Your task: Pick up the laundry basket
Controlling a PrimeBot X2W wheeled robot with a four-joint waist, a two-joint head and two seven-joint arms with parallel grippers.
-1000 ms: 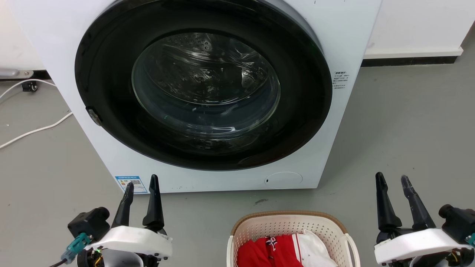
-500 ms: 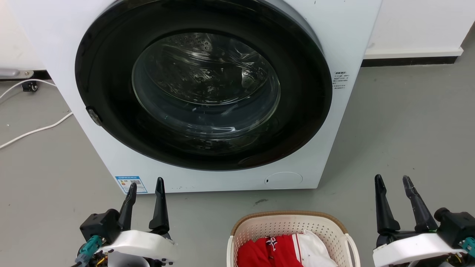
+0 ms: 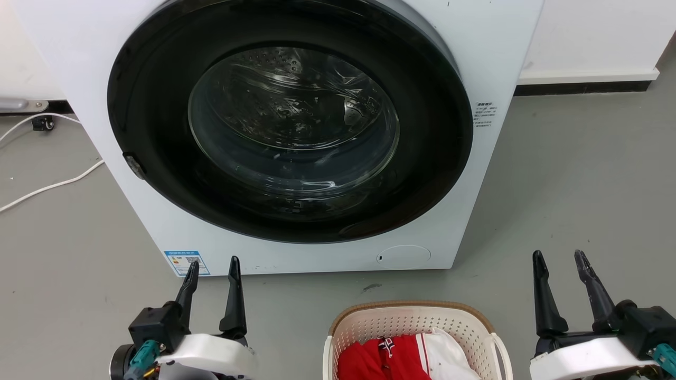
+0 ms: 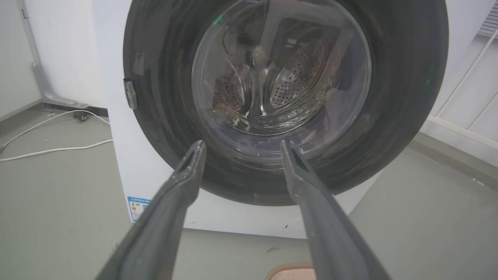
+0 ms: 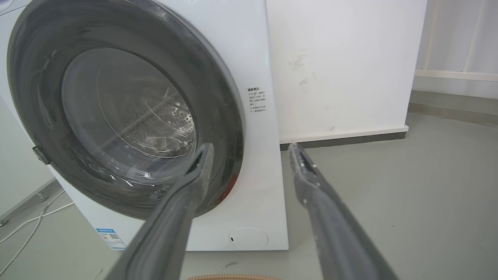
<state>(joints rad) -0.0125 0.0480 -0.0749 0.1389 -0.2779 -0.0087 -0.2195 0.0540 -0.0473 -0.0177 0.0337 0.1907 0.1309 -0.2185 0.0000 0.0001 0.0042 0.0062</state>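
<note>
Plainly, the left gripper (image 3: 214,260) and right gripper (image 3: 559,253) both hold their jaws wide and empty, aimed at the washing machine (image 3: 491,174). The laundry basket (image 3: 406,305) sits between them, back toward the wrists and nearer the right jaws. Its long axis probably runs fore-and-aft, though the view crops it.

Laundry basket (image 3: 406,324): cream-white wall perforated in a regular grid of small holes; brown woven-look rim. Inside it: red garment (image 3: 369,361) with a dark-and-white striped trim; white garment (image 3: 449,359).
Washing machine (image 3: 501,47): white cabinet, black door ring, blue label (image 3: 186,262).
Floor (image 3: 581,184): plain grey.
Cable (image 3: 47,186): white.
Left gripper (image 3: 214,261) and right gripper (image 3: 559,254): black fingers, white housings.
</note>
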